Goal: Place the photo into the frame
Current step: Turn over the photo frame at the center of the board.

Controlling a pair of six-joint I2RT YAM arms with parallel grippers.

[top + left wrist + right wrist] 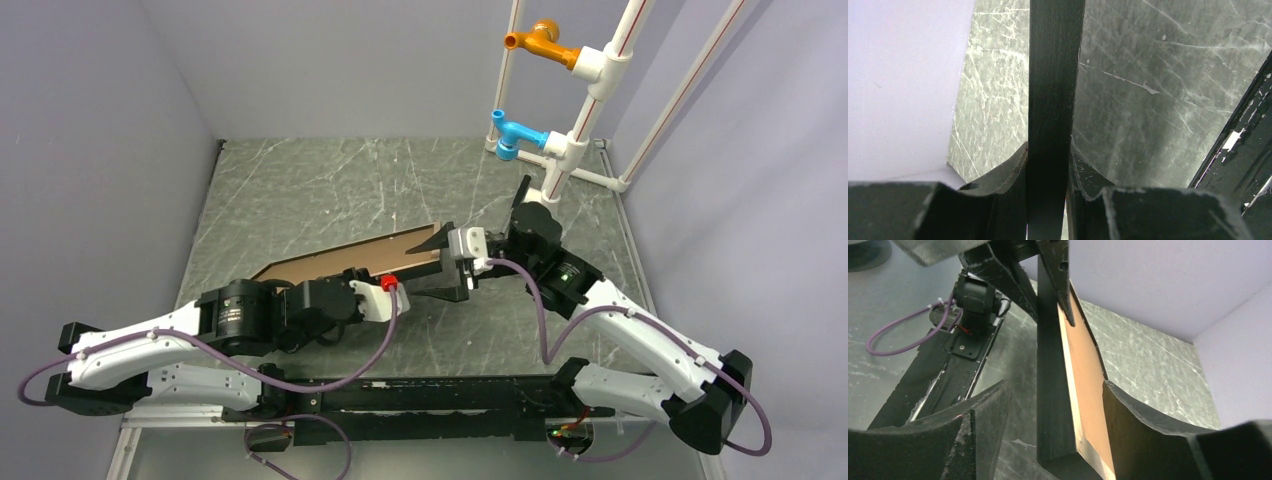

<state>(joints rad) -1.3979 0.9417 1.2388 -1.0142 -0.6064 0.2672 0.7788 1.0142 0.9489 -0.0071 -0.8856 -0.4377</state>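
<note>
Top external shows the frame (350, 258) tilted over the surface (320, 190), brown face up, spanning from pincer to pincer. Left pincer (1048, 172) is clamped tight on its black rail. Right pincer (1055, 395) stands spread astride the other end, with a gap beside one finger.

The frame (360, 258) — black rails, brown back — is held up off the tabletop, tilted.

walls (110, 120): pale lilac | tabletop (330, 185): grey-green marble | pipe rack (592, 66): far right
</note>
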